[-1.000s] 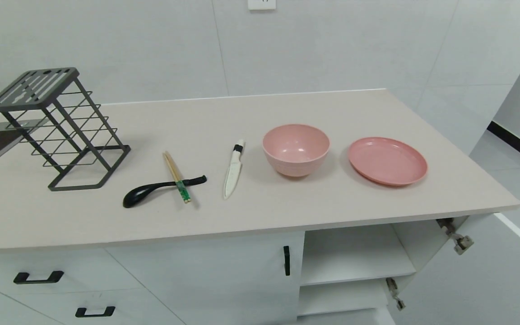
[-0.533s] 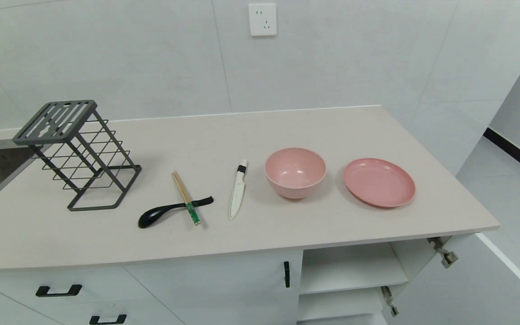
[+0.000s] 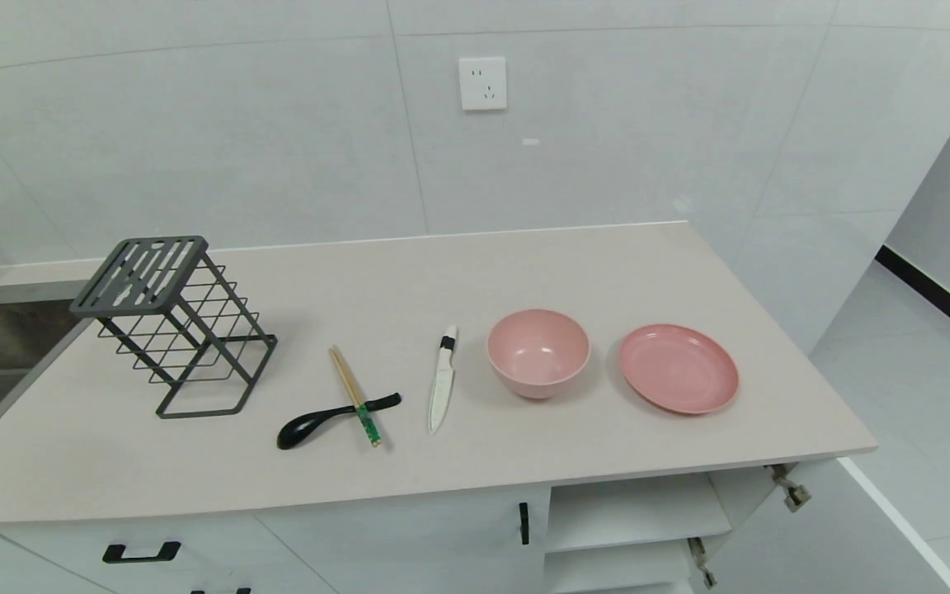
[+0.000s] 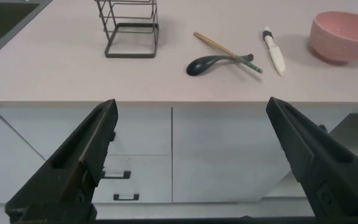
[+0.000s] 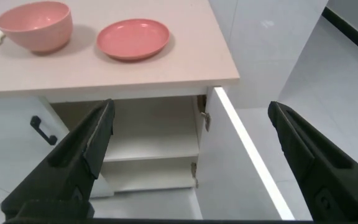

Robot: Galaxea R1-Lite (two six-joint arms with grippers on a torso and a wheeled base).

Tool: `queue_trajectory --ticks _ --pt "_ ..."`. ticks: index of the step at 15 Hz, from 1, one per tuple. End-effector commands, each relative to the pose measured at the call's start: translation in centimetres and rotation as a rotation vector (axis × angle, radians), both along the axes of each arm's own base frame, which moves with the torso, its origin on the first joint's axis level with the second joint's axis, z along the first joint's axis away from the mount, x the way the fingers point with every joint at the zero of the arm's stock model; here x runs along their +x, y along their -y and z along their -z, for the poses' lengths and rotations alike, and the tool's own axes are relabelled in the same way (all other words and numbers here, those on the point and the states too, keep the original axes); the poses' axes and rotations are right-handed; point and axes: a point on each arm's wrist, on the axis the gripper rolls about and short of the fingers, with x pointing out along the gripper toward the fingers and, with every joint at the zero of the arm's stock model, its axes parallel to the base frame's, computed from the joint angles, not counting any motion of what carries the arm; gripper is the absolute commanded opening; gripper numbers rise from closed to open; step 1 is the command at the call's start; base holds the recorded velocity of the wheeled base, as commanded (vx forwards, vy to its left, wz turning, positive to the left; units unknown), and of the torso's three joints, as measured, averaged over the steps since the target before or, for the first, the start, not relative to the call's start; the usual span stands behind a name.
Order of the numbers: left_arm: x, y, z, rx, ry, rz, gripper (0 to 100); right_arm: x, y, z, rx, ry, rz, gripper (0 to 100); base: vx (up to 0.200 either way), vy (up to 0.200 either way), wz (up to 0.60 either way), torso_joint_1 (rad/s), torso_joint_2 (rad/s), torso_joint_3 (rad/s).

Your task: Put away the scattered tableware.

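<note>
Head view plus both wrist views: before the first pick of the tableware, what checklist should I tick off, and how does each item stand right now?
1. Left gripper open, nothing held: ok.
2. Right gripper open, nothing held: ok.
3. Cabinet door open, shelves bare: ok.
4. Bowl and plate upright and apart from each other: ok.
5. Knife lying free of its neighbours: ok.
6. Chopsticks free to lift alone: not ok, they lie across the handle of the spoon.
</note>
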Motion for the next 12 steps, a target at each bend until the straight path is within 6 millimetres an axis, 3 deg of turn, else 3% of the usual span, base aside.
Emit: queue_trajectory --ticks 1,4,7,9,12 --pt "0.01 0.0 -0.01 0.0 -0.001 -0.001 100 0.0 0.0 0.0 0.0 0.0 0.0 100 0.0 0.0 0.0 0.212 -0.42 -0.212" --pt "0.01 0.0 -0.01 0.001 -0.001 -0.001 100 0.0 -0.01 0.0 -0.001 0.0 -0.003 100 0.0 0.0 0.0 0.204 -0.38 -0.194" --pt "0.01 0.0 -0.01 0.006 -0.001 -0.001 100 0.0 -0.01 0.02 -0.004 -0.002 -0.003 100 0.2 0.0 0.0 0.191 -0.36 -0.178" --pt "0.01 0.0 -0.02 0.004 0.0 -0.001 100 0.01 -0.01 0.01 -0.004 -0.003 -0.003 100 0.2 0.0 0.0 0.034 -0.08 -0.039" --pt "0.01 0.0 -0.01 0.003 -0.001 -0.001 100 0.01 -0.01 0.01 -0.001 -0.003 -0.003 100 0.0 0.0 0.0 0.0 0.0 0.0"
